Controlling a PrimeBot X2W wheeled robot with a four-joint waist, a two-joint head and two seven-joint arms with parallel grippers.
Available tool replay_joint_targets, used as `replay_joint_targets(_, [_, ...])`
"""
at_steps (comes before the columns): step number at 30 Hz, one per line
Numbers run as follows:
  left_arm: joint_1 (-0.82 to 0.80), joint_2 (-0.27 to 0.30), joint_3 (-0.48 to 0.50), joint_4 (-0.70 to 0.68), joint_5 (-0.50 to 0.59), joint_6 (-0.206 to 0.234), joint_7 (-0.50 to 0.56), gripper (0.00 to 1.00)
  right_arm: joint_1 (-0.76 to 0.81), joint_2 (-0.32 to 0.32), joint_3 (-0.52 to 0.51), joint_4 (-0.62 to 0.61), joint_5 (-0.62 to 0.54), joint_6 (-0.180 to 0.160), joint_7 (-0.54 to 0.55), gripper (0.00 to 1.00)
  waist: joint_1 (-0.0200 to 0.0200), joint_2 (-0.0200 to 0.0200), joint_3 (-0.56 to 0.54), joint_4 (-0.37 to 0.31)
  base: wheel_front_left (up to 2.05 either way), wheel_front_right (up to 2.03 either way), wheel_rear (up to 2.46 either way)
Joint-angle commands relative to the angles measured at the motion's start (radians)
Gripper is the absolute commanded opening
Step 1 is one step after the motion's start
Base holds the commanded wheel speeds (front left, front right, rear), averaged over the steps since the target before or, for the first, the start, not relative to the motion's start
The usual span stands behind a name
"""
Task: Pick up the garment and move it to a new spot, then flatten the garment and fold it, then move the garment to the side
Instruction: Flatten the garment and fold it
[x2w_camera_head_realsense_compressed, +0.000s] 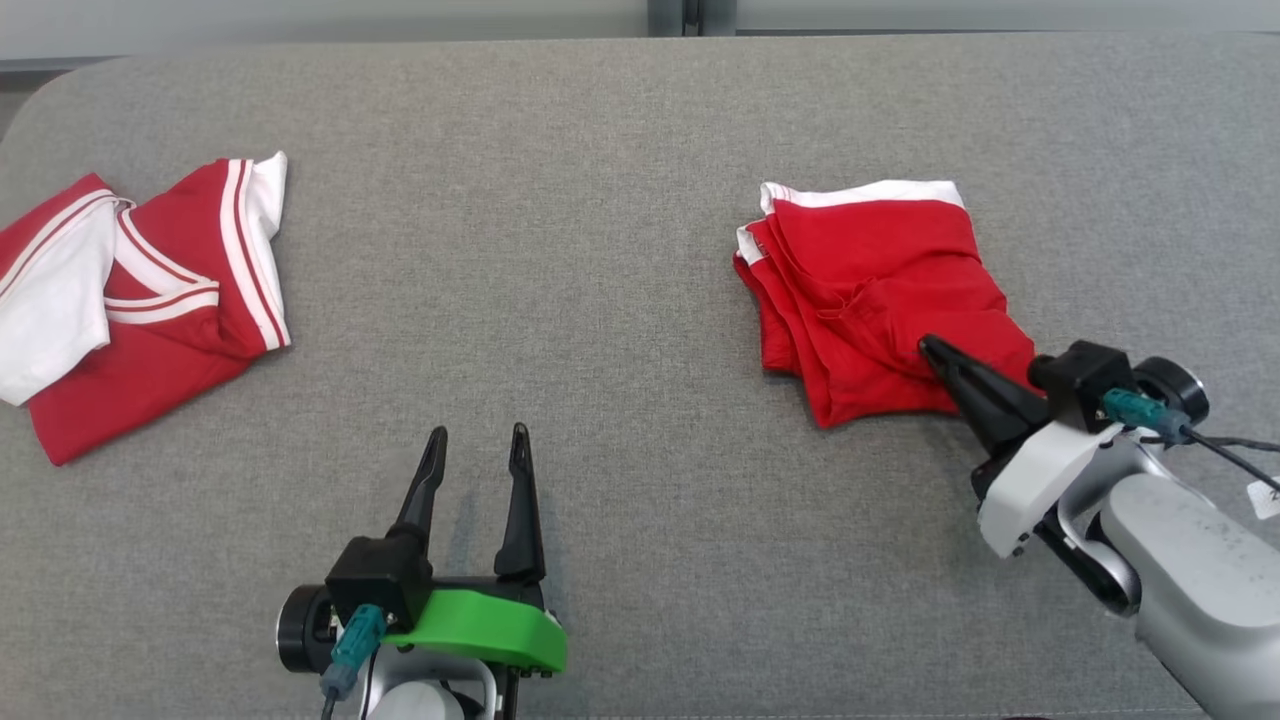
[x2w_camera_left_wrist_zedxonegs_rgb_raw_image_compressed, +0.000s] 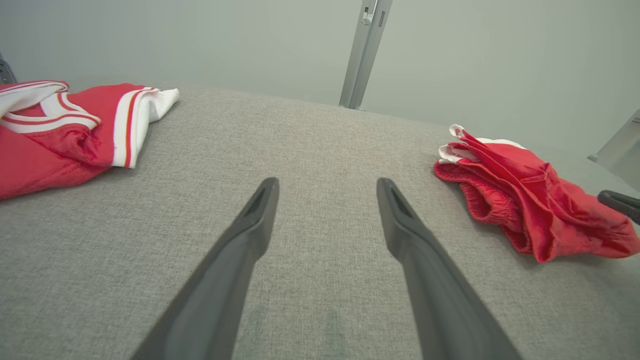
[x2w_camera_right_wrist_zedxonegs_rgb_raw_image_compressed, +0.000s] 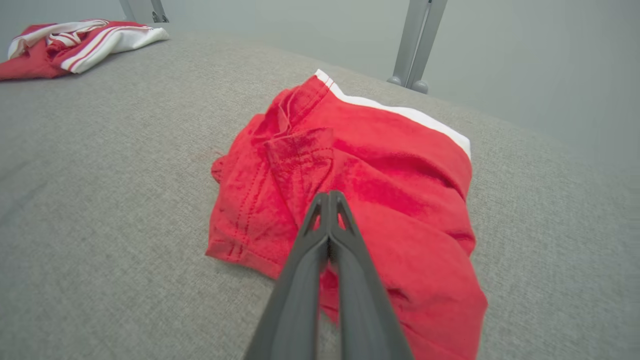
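Garment (x2w_camera_head_realsense_compressed: 870, 300): red shorts with a white band, folded in layers, lying at 3 o'clock on the grey surface (x2w_camera_head_realsense_compressed: 620, 250) in the head view. The right pincer (x2w_camera_head_realsense_compressed: 925, 345) reaches in from 4 o'clock, its fingers together and their tip against the garment's near edge. Whether any cloth is pinched cannot be told. A white tag (x2w_camera_head_realsense_compressed: 1265, 498) hangs on that arm's cable, its writing too small to read. The left pincer (x2w_camera_head_realsense_compressed: 478, 432) stands at 6 o'clock over bare surface, fingers apart. A red-and-white striped shirt (x2w_camera_head_realsense_compressed: 130, 300) lies loosely folded at 9 o'clock, well apart from the garment.

Left wrist view: the left pincer (x2w_camera_left_wrist_zedxonegs_rgb_raw_image_compressed: 326, 184) is spread over bare grey cloth. The shirt (x2w_camera_left_wrist_zedxonegs_rgb_raw_image_compressed: 60, 130) is at 10 o'clock and the garment (x2w_camera_left_wrist_zedxonegs_rgb_raw_image_compressed: 525, 200) at 3 o'clock, with a metal post (x2w_camera_left_wrist_zedxonegs_rgb_raw_image_compressed: 362, 55) at 12 o'clock.

Right wrist view: the right pincer (x2w_camera_right_wrist_zedxonegs_rgb_raw_image_compressed: 329, 195) is pressed together, its tip over the garment (x2w_camera_right_wrist_zedxonegs_rgb_raw_image_compressed: 380, 150) at centre. The shirt (x2w_camera_right_wrist_zedxonegs_rgb_raw_image_compressed: 75, 42) is at 10 o'clock. No brand or print is legible on either piece.
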Motion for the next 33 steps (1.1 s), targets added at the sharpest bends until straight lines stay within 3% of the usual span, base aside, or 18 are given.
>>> replay_joint_targets(1, [-0.020, 0.001, -0.001, -0.002, 0.003, 0.007, -0.003, 1.00, -0.014, -0.001, -0.012, 0.008, -0.008, -0.001, -0.003, 0.00, 0.0000, 0.0000, 0.017, 0.008, 0.00, 0.00, 0.00])
replay_joint_targets(10, [-0.048, 0.001, -0.029, 0.006, 0.018, 0.016, -0.003, 1.00, -0.096, 0.032, -0.116, 0.140, -0.068, -0.001, -0.003, 0.00, 0.0000, 0.0000, 0.078, 0.063, 0.00, 0.00, 0.00])
replay_joint_targets(16, [-0.064, 0.001, -0.045, 0.009, 0.025, 0.018, -0.003, 1.00, -0.129, 0.077, -0.123, 0.220, -0.098, -0.001, -0.003, 0.00, 0.0000, 0.0000, 0.100, 0.094, 0.00, 0.00, 0.00])
replay_joint_targets(23, [-0.056, 0.001, -0.041, 0.010, 0.020, 0.024, -0.003, 1.00, -0.070, 0.139, -0.096, 0.180, -0.095, -0.001, -0.003, 0.00, 0.0000, 0.0000, 0.089, 0.101, 0.00, 0.00, 0.00])
replay_joint_targets(33, [-0.042, 0.001, -0.037, 0.018, 0.016, 0.019, -0.003, 1.00, 0.003, 0.173, -0.012, 0.077, -0.106, -0.001, -0.003, 0.00, 0.0000, 0.0000, 0.051, 0.062, 0.00, 0.00, 0.00])
